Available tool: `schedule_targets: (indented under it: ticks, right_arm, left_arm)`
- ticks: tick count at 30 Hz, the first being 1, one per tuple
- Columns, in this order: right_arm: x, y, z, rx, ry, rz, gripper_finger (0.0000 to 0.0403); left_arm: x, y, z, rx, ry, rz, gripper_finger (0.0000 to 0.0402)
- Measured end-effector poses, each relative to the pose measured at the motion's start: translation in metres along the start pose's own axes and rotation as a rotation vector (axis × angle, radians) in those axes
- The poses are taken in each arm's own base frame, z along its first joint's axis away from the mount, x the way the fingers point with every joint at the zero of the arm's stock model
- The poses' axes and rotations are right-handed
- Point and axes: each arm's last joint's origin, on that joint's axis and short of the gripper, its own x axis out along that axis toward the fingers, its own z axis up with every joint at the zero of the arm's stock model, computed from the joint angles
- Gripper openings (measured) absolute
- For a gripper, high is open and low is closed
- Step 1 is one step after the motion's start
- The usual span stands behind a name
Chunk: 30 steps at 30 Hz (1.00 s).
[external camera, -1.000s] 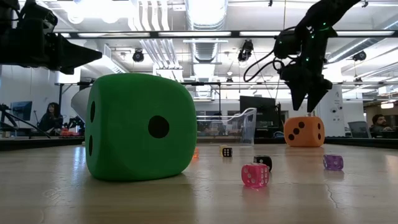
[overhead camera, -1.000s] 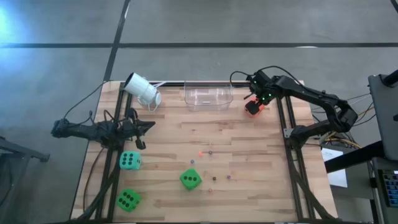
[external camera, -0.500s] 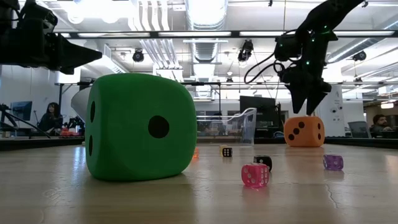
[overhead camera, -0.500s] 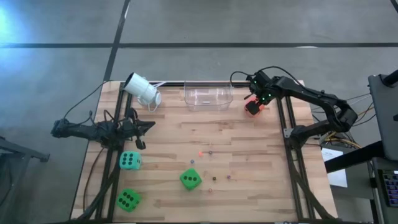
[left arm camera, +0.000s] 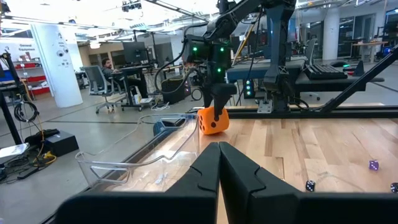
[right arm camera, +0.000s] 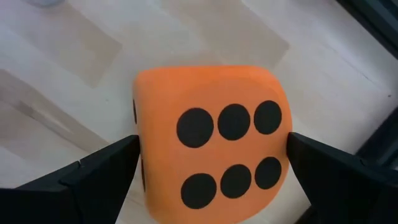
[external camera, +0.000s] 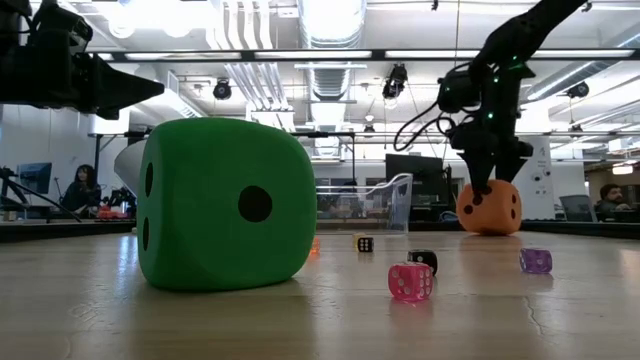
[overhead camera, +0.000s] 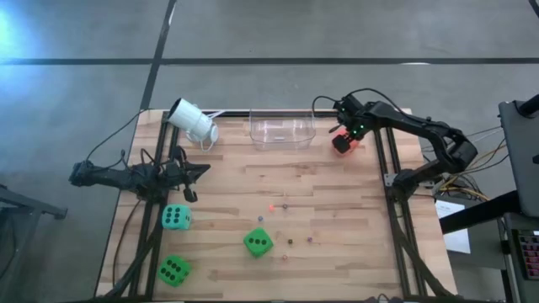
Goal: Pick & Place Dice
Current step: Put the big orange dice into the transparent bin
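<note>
Large soft dice: four. Three green on the tabletop (overhead camera: 337, 185): green die (overhead camera: 176, 217) and green die (overhead camera: 173, 270) at the left edge, green die (overhead camera: 258, 243) mid-table. One orange die (overhead camera: 344, 143) at the far right corner beside the clear tray (overhead camera: 282, 131). Right gripper (right arm camera: 211, 163) spread wide, one finger on each side of the orange die. Left gripper (left arm camera: 218, 163) clenched, empty, over the left side. Tiny dice: at least six. White cups (overhead camera: 193, 121): one stack, lying on its side

A stack of white cups (overhead camera: 193, 121) lies beside a clear plastic bin (overhead camera: 281, 132).
</note>
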Motion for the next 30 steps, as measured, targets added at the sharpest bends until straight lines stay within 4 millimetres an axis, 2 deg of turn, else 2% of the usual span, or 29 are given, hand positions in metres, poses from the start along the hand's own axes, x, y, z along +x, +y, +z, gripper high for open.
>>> schedule_targets:
  ticks: [15, 30]
  right_arm:
    - [-0.027, -0.001, -0.007, 0.016, -0.101, 0.049, 0.0400]
    - [-0.013, 0.002, -0.015, 0.045, -0.065, 0.099, 0.0400]
  left_arm:
    - [0.000, 0.000, 0.000, 0.000, -0.001, 0.000, 0.0010]
    - [0.000, 0.000, 0.000, 0.000, 0.000, 0.000, 0.0010]
